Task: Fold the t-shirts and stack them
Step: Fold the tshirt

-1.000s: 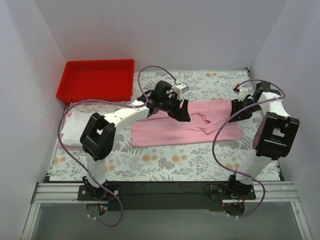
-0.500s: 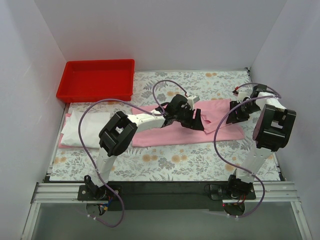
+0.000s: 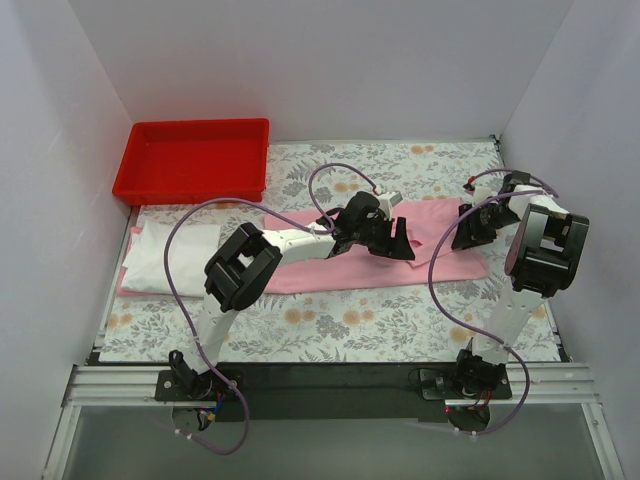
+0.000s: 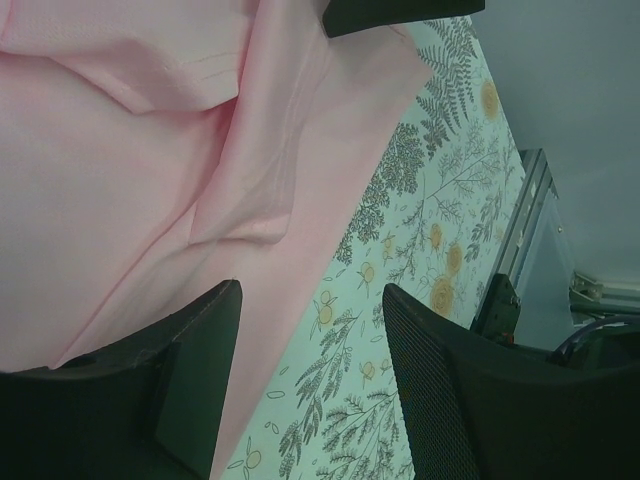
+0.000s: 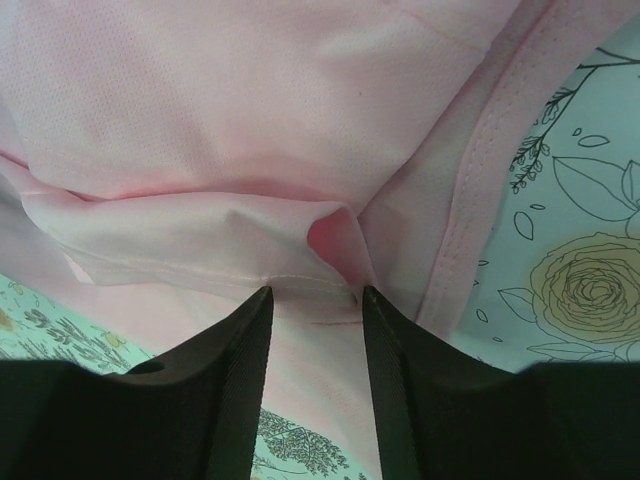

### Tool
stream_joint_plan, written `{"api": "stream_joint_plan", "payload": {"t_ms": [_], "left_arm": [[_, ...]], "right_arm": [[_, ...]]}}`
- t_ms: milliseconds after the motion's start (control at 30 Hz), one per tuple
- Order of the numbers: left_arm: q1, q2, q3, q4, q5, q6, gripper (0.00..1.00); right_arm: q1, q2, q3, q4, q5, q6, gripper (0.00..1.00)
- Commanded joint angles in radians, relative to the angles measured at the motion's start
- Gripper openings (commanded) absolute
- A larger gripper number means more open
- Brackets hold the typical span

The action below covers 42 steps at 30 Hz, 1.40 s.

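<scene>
When read outward from the near rail, first comes a bare front strip of the floral grey tablecloth [image 3: 350, 322] [image 4: 430, 200] [image 5: 590, 280]. Next, lengthwise across the middle of that cloth: a light pink t-shirt [image 3: 335, 272] [image 4: 100, 150] [image 5: 200, 100], flattened into a long band, with loose folds toward its right end.

Low over the band's centre-right, on an arm extended from the left: the left gripper [image 3: 400, 243] [image 4: 312, 290]. Fingers spread wide in the left wrist view, nothing between them, framing the shirt's edge and the flower print beside it.

At the band's right end: the right gripper [image 3: 465, 235] [image 5: 316, 295]. Fingers parted by a narrow gap in the right wrist view, tips just short of a stitched hem and a small pucker of pink fabric, pinching nothing.

Off to the left, well apart from both grippers: a folded white t-shirt [image 3: 165, 250] resting on a second pink t-shirt [image 3: 125, 287], visible only along the left and near edges.

Farthest back, at the left: a red plastic tray [image 3: 190, 188], just behind that stack.
</scene>
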Motion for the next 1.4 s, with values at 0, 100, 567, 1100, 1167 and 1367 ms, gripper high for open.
{"api": "stream_joint_plan", "payload": {"t_ms": [0, 100, 567, 1100, 1167, 1367], "left_arm": [[-0.004, -0.015, 0.023, 0.024, -0.007, -0.002, 0.57], [-0.004, -0.018, 0.018, 0.025, -0.008, 0.002, 0.57], [-0.001, -0.09, -0.057, 0.045, -0.049, 0.074, 0.57], [-0.002, -0.086, -0.091, 0.1, -0.037, 0.051, 0.48], [-0.002, -0.086, -0.092, 0.105, -0.034, 0.052, 0.45], [-0.008, -0.073, -0.088, 0.125, -0.049, 0.104, 0.33]], "right_arm": [[-0.007, -0.003, 0.046, 0.022, -0.016, 0.007, 0.46], [-0.007, -0.016, 0.057, 0.016, -0.035, 0.01, 0.39], [-0.007, 0.006, 0.138, -0.033, -0.156, 0.059, 0.01], [-0.007, 0.114, 0.219, -0.018, -0.286, 0.171, 0.01], [-0.007, 0.128, 0.227, -0.009, -0.302, 0.188, 0.01], [-0.007, 0.149, 0.234, 0.016, -0.334, 0.248, 0.01]]}}
